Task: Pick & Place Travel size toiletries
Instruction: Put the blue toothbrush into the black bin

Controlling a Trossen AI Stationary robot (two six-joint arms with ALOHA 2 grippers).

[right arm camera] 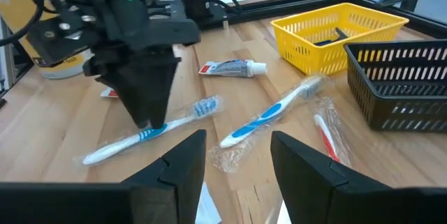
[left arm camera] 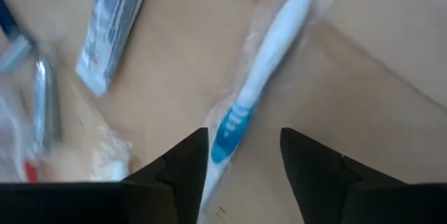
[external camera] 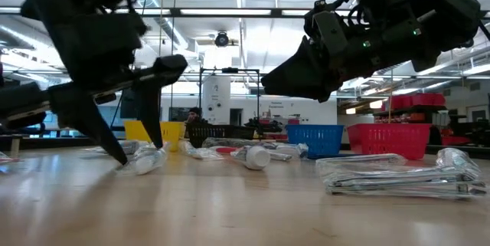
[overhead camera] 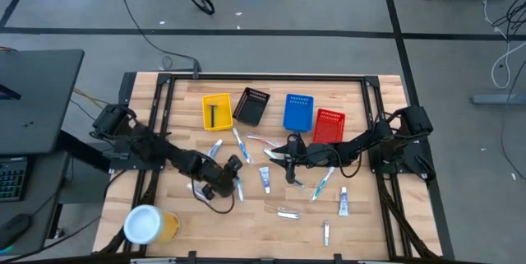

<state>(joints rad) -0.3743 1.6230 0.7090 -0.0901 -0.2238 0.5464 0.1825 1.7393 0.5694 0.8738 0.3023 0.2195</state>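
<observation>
The travel size toiletries lie scattered on the wooden table: wrapped toothbrushes, small white tubes and silvery sachets. My left gripper points down at the table's near left, open. Its fingers stand on either side of a blue-and-white toothbrush that lies flat in a clear wrapper. In the right wrist view the same gripper stands over that toothbrush. My right gripper hovers open over the table's middle. Nothing is between its fingers. My left gripper comes from above, slanting down, with one finger on each side of the toothbrush's handle at its blue grip. The fingers lie across the handle. The toothbrush lies flat on the table. Whether a finger touches it or its wrapper I cannot tell.
Yellow, black, blue and red mesh baskets stand in a row at the far side. A yellow cup with a white lid stands at the near left corner. Another wrapped toothbrush lies ahead of my right gripper.
</observation>
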